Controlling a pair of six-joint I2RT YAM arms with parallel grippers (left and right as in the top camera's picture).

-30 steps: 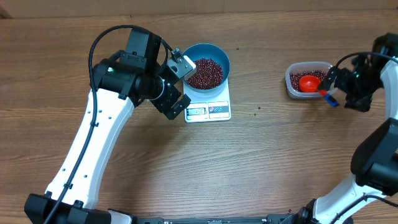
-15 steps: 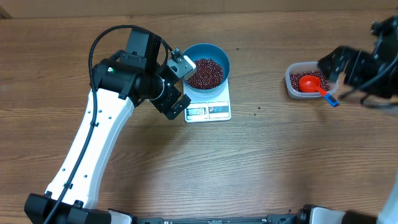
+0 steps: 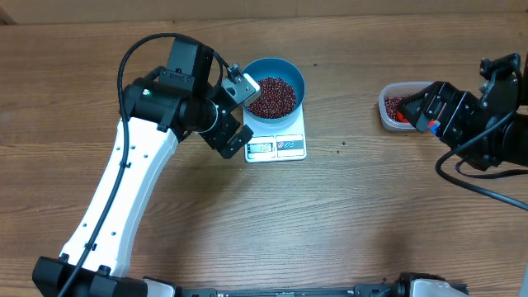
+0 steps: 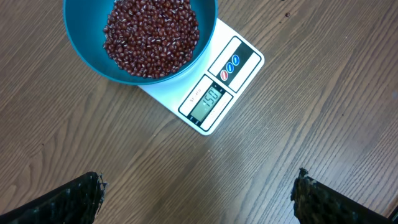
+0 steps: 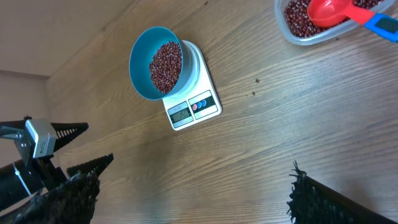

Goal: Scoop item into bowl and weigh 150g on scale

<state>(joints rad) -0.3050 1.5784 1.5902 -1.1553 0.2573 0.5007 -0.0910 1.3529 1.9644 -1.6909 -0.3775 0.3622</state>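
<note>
Overhead: blue bowl (image 3: 285, 66) sits on the white scale (image 3: 290, 128), at the back middle of the wooden table (image 3: 346, 214). Bowl covers the back of the scale; the front panel is uncovered. Red-brown beans (image 4: 152, 34) are heaped in the bowl, below the rim.

Left wrist view: display (image 4: 210, 99) reads 150.

Arm state: left gripper (image 3: 239, 114) hangs just left of bowl and scale, jaws spread wide, nothing between them. Can't tell from overhead if the upper finger touches the bowl rim.

On the far right, right gripper (image 3: 419, 111) is above the near-right part of the clear plastic tub (image 3: 384, 103), jaws also spread wide and empty.

Right wrist view: red scoop (image 5: 333, 11) lies in the tub on more beans, its blue handle end sticking out over the rim, with neither finger on it. A couple of dark specks (image 5: 256, 81) lie on the table between scale and tub.
</note>
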